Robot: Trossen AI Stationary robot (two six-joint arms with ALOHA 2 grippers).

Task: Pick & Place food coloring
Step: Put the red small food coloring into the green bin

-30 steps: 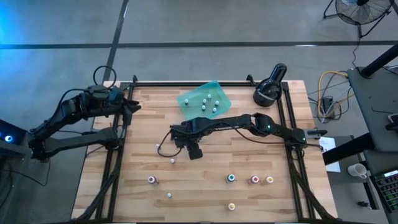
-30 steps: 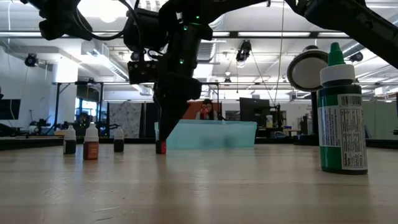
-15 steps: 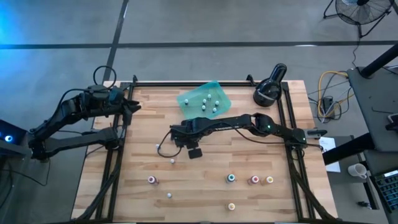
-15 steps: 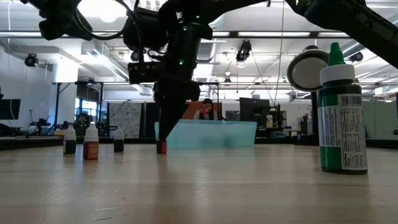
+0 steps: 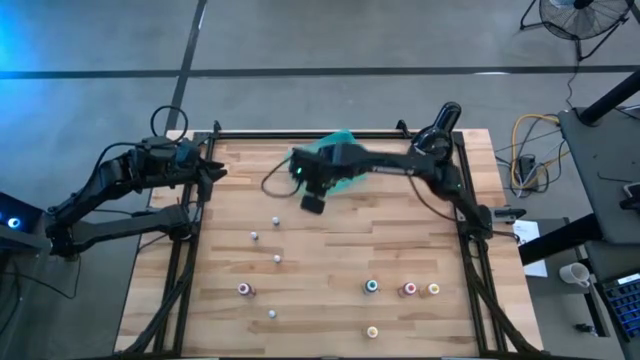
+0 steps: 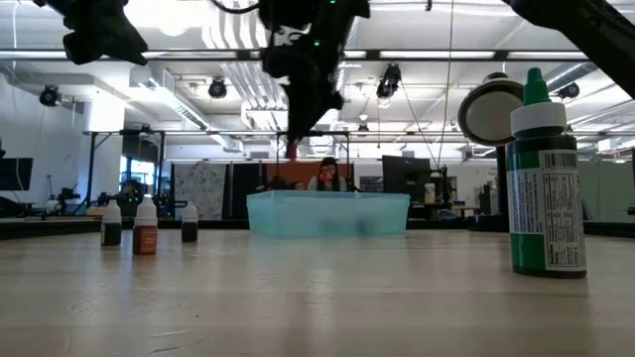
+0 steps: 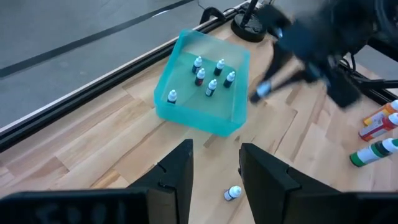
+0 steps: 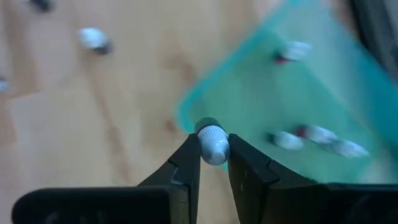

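Note:
My right gripper [image 8: 213, 146] is shut on one small white-capped food coloring bottle [image 6: 292, 152], red in the low view. It hangs high above the near-left edge of the translucent teal tray [image 5: 345, 138]. Several bottles [image 7: 211, 84] stand upright inside that tray. More bottles stand on their bases on the wooden table: three left of centre [image 5: 277, 221] and several along the near part [image 5: 408, 289]. My left gripper [image 7: 214, 165] is open, parked at the table's far-left corner [image 5: 213, 170]. My right gripper pinches the bottle's white cap [image 8: 212, 144] between its two fingers, coming from above and pointing down. The bottle is lifted clear of the table and hangs below the fingertips [image 6: 292, 152], over the tray's near-left edge.
A black round device [image 5: 432, 140] sits at the far-right corner beside the tray. A large green bottle [image 6: 541, 178] stands close to the low camera. Black rails [image 5: 190, 250] frame the table. Bare wood lies in the middle of the table. A person shows in the room behind.
My right gripper has risen from the table's middle, after closing on the red bottle. It has swung toward the far edge and somewhat right, up to the teal tray. The bottle, standing on the table a second ago, is now lifted clear and high.

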